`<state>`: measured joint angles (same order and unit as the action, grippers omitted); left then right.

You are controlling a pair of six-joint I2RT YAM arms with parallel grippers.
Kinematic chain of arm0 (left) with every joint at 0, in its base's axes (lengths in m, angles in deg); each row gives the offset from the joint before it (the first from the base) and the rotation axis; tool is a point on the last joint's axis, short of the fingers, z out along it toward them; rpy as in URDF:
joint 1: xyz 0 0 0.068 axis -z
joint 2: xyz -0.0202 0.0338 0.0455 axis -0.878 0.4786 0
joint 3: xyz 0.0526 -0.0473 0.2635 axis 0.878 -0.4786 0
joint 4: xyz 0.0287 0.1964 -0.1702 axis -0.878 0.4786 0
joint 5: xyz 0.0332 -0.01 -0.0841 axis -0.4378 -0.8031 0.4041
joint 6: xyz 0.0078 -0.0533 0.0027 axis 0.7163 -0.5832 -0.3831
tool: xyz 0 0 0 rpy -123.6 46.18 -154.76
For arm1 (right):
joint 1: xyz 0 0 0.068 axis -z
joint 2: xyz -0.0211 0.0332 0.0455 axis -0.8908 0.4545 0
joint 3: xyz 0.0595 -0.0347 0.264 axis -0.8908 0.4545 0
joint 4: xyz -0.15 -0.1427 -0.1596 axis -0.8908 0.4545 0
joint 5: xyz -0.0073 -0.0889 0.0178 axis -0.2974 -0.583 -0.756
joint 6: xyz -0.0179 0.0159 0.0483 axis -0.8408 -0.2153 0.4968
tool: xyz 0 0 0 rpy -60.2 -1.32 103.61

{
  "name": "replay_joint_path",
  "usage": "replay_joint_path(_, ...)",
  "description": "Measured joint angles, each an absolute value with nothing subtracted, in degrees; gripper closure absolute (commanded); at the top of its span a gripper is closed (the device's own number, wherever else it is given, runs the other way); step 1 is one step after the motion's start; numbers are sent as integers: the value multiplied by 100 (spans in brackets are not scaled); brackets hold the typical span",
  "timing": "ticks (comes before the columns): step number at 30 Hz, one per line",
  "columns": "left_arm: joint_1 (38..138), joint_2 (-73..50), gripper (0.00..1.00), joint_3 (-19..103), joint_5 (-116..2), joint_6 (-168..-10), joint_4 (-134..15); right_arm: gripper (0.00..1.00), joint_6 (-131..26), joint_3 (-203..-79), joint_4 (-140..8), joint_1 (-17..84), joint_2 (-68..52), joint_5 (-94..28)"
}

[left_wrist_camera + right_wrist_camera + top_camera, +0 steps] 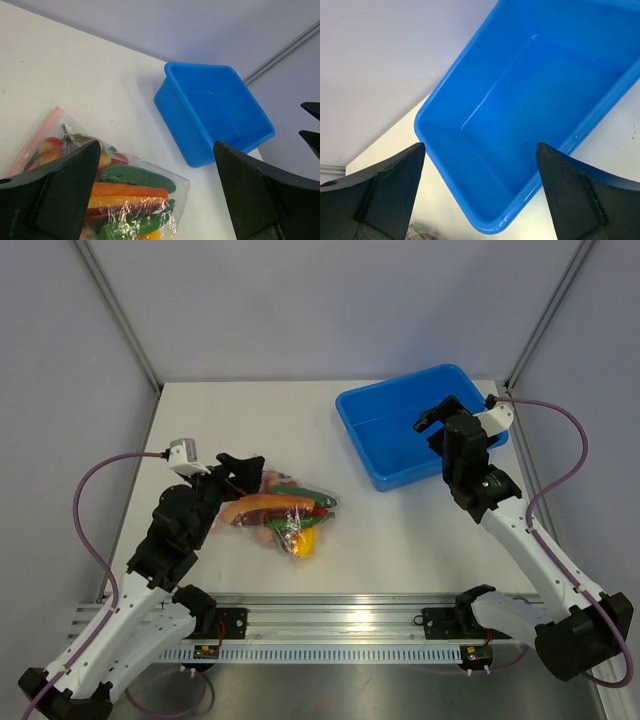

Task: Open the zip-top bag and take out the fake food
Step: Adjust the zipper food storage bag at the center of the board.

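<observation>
You have one zip-top bag [290, 512] left of centre, fake food [268, 506] inside; one blue bin [380, 405] far right; left gripper [243, 466] beside the bag, right gripper [438, 415] over the bin; both gape wide, empty.

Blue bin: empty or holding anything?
Empty. The blue bin shows a bare floor in both wrist views; the fake food lies inside the zip-top bag.

White table [420, 540], pale lilac walls [300, 300]
</observation>
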<state>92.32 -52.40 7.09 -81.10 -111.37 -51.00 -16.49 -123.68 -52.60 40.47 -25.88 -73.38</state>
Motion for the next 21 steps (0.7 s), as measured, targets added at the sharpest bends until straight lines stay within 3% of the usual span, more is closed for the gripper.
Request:
replay_joint_path(11,9232,-4991,1,843,-8201,-11312,-4938,1,-1738,-12239,-5140,4045,-2610,-7150)
replay_joint_path(21,9239,-4395,1,1098,-8687,-13406,-3629,0,-1728,-12241,-4996,4045,-2339,-7036)
